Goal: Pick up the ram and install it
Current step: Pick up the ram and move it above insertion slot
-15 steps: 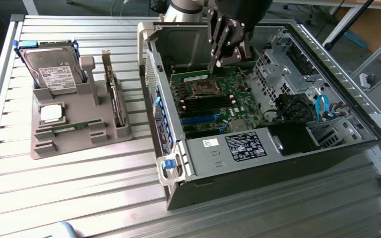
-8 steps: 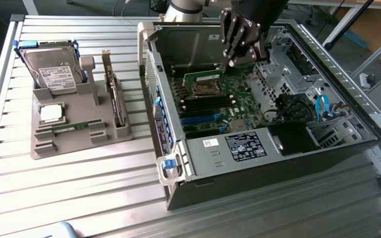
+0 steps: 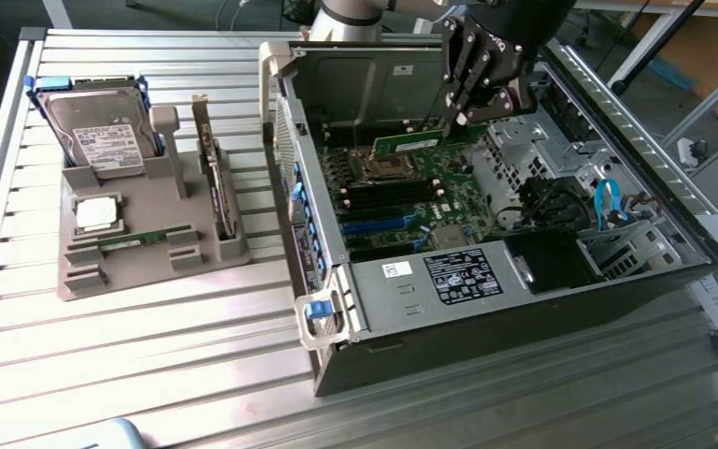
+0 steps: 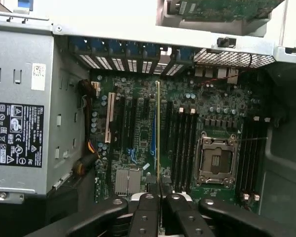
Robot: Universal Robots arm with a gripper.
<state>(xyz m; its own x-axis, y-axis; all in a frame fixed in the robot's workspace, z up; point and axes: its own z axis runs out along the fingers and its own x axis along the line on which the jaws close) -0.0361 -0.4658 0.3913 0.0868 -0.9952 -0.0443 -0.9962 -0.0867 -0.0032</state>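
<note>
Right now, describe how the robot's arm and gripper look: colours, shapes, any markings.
The gripper is black, built of flat linked bars joined by round silver-grey pins. In the wrist view its fingers are black angular plates dotted with small round bolt heads. The arm above it is a smooth, light grey rounded tube.

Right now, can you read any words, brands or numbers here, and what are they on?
Nothing reads clearly.
Black label on the power supply box: print and symbols too small.
White sticker beside it: blurred.
Pale label on the hard drive: too small.
</note>
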